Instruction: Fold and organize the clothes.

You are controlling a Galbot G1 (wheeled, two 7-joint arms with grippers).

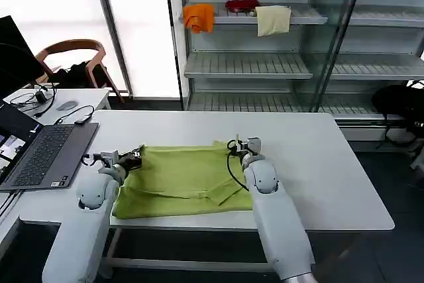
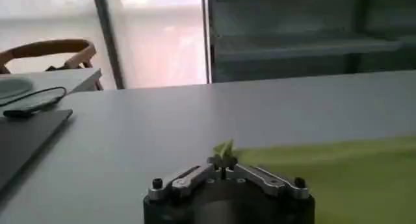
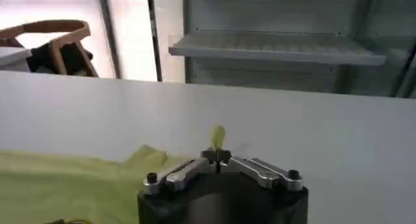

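Your left hand (image 1: 137,157) and right hand (image 1: 236,144) each pinch the T-shirt (image 1: 179,180) by a far corner; thin and limp, it will sag between them.

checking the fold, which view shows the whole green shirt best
The head view: the T-shirt lies spread on the table between both hands. The left wrist view gives one edge, the right wrist view a corner, each with a pinched tuft.
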